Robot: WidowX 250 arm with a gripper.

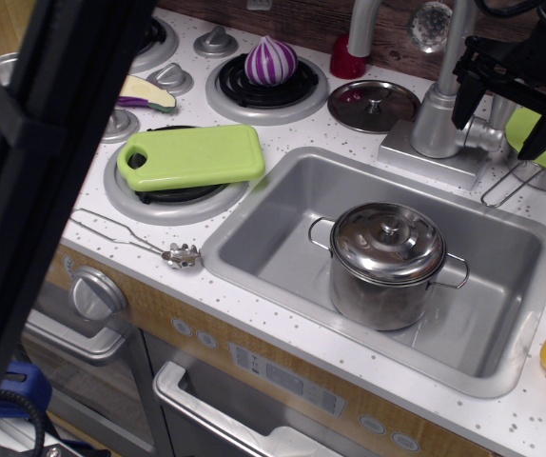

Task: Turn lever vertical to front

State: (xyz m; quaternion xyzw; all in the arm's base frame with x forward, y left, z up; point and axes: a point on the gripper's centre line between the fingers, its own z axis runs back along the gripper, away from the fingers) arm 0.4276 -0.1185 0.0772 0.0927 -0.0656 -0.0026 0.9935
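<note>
The gripper (504, 116) is seen at far right, fingers spread apart, straddling the lever (489, 136), which sticks out rightward from the faucet base (437, 122). A lidded pot (387, 264) is set in the sink (282, 205).

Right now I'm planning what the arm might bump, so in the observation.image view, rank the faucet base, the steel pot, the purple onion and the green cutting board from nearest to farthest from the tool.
1. Faucet base: beside the tool, on its left in the view.
2. Steel pot: in the sink, below.
3. Purple onion: on the back burner.
4. Green cutting board: on the front burner, far left.
</note>
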